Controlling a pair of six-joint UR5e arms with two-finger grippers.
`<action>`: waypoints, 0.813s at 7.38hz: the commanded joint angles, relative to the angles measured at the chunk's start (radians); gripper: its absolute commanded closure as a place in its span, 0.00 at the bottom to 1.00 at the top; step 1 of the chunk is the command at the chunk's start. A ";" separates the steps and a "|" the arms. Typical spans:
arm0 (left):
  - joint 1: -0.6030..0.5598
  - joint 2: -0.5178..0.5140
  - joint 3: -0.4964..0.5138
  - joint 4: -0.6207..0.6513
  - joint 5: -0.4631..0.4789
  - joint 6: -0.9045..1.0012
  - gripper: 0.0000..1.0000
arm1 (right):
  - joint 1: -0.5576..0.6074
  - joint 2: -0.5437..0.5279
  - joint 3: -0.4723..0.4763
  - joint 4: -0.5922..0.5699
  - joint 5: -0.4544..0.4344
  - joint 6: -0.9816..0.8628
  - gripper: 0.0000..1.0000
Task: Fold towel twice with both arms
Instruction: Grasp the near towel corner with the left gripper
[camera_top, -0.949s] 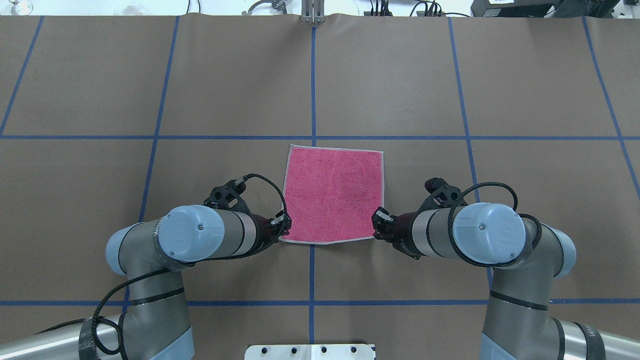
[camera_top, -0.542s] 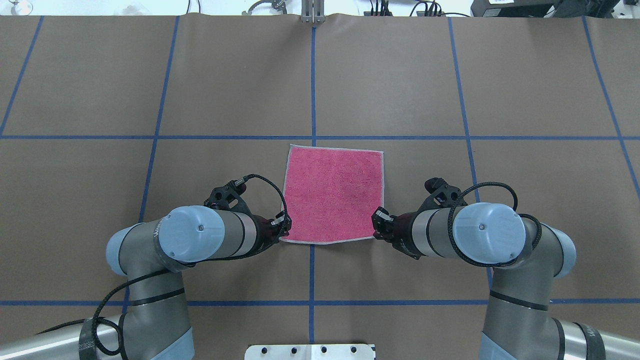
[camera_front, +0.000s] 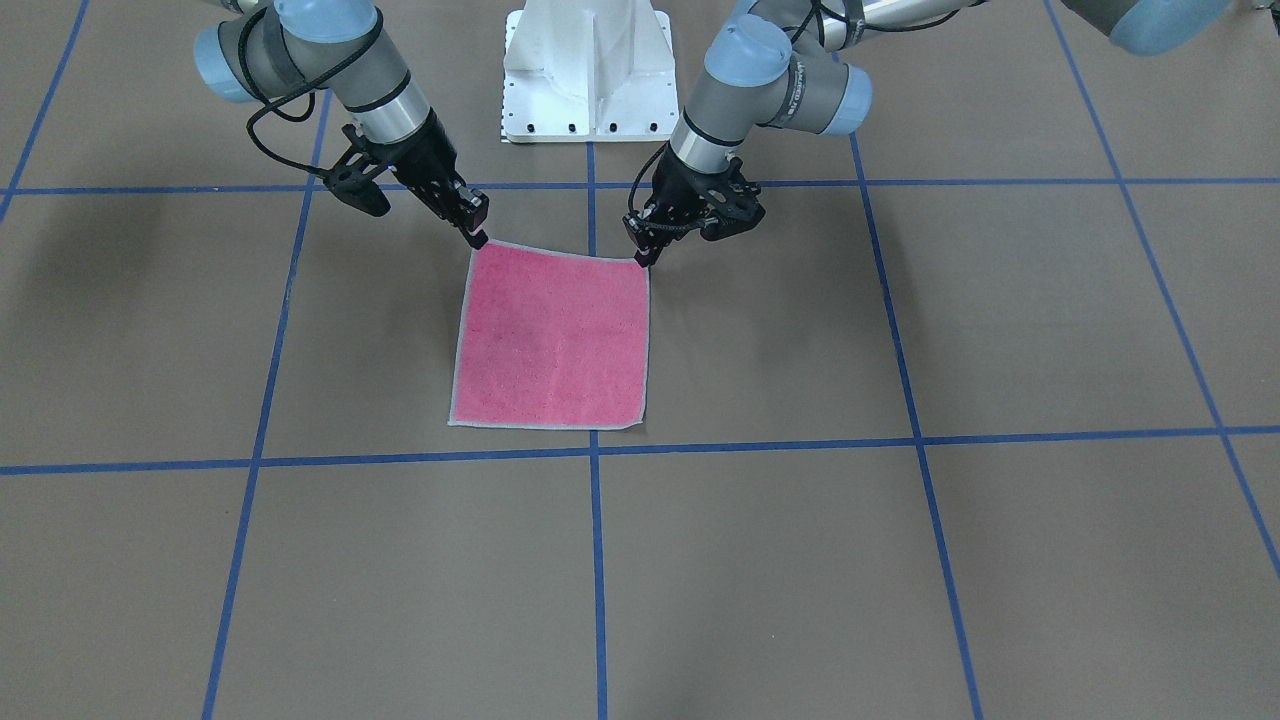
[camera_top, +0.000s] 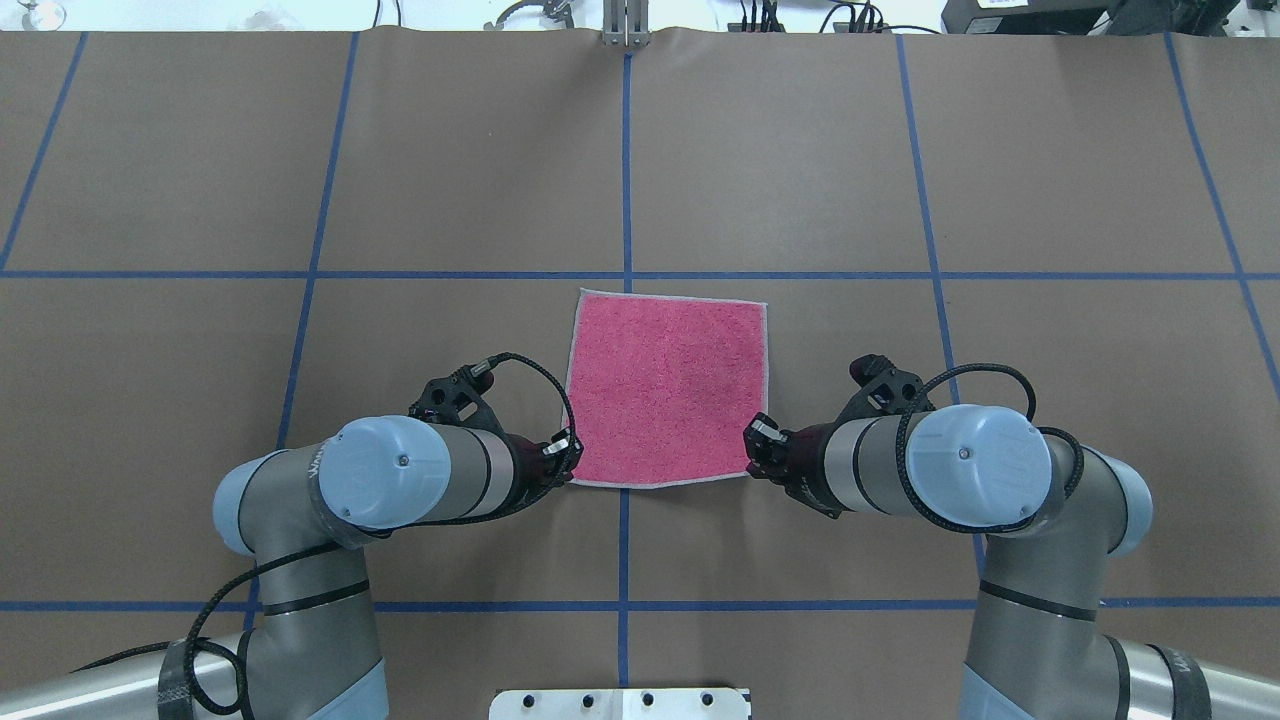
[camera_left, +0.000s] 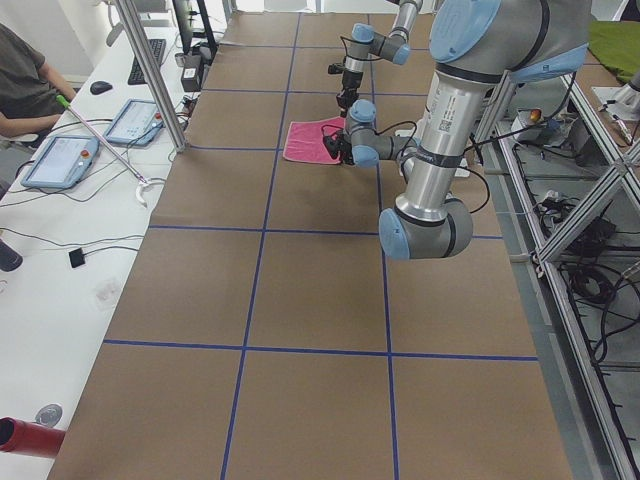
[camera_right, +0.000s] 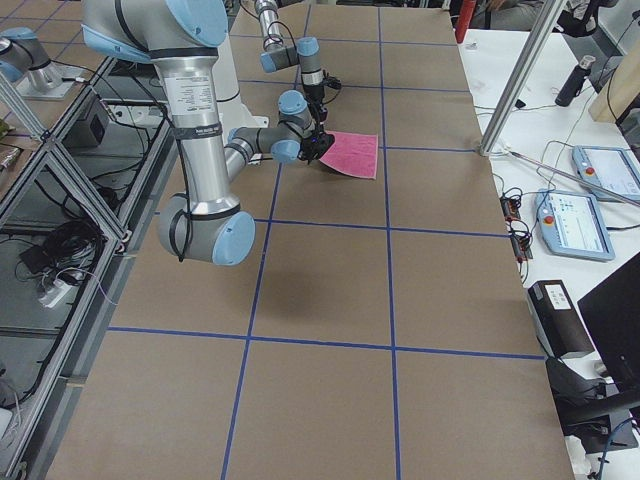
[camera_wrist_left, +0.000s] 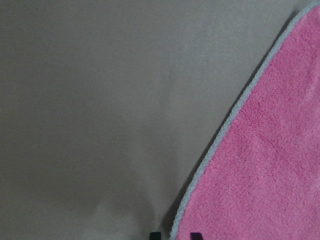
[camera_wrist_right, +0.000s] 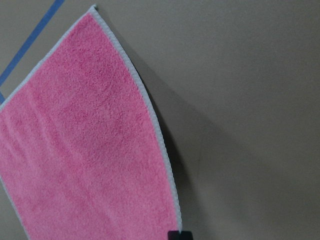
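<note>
The towel (camera_top: 665, 385) lies pink face up near the table's middle, with a light grey stitched edge. My left gripper (camera_top: 568, 460) is at its near left corner. In the left wrist view the towel's edge (camera_wrist_left: 210, 155) runs between the two fingertips, not yet pinched, slightly raised over a shadow. My right gripper (camera_top: 752, 448) is at the near right corner. In the right wrist view its fingertips (camera_wrist_right: 179, 234) are shut on the corner of the towel (camera_wrist_right: 90, 150), whose edge is raised. In the front view the right gripper (camera_front: 478, 240) holds the towel (camera_front: 555, 335) at one of its two corners nearest the base, and the left gripper is closing on the other.
The brown table cover is marked with blue tape lines (camera_top: 626, 160). The white pedestal base (camera_front: 588, 70) stands at the robot's edge. An operators' desk with tablets (camera_left: 60, 160) and a metal post (camera_left: 150, 75) runs along the far side.
My left arm and gripper have shifted slightly toward the robot's side at the towel's near left corner. The right arm and the rest of the towel have not visibly moved.
</note>
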 joint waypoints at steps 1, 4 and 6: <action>0.000 -0.001 0.000 0.000 0.000 0.000 0.85 | 0.000 0.000 0.000 0.000 0.000 0.000 1.00; 0.000 0.001 -0.003 0.000 0.000 -0.001 1.00 | -0.002 0.001 0.000 0.000 0.000 0.000 1.00; -0.001 0.016 -0.038 0.000 -0.002 -0.045 1.00 | -0.002 0.000 0.000 0.000 0.002 0.000 1.00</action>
